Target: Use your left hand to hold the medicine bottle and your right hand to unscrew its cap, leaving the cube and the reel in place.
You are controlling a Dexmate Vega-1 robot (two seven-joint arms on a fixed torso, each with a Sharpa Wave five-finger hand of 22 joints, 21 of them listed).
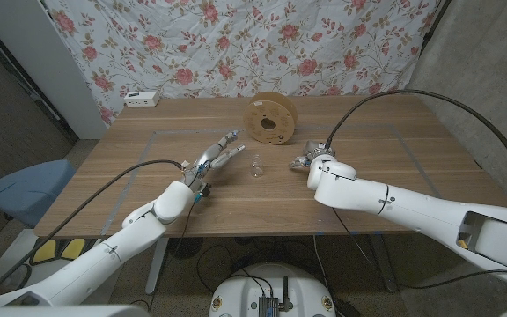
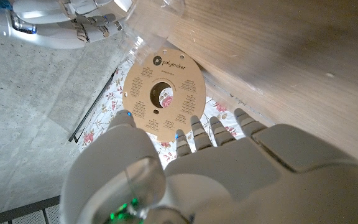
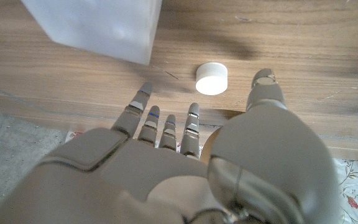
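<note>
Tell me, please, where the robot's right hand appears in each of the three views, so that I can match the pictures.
Head view: the right hand is right of centre, just in front of the reel.
Left wrist view: the right hand is in the upper left corner, near the reel.
Right wrist view: the right hand is in the lower part, fingers apart, pointing toward a white cap.
Shared landmark: the wooden table.

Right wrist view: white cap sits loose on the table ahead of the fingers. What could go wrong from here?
1. The white cap lies just ahead of the right hand; reaching forward could knock it away.
2. The translucent cube is close by; a sweep might shift it.
3. The reel stands on edge beyond the left hand and could roll if bumped.
</note>
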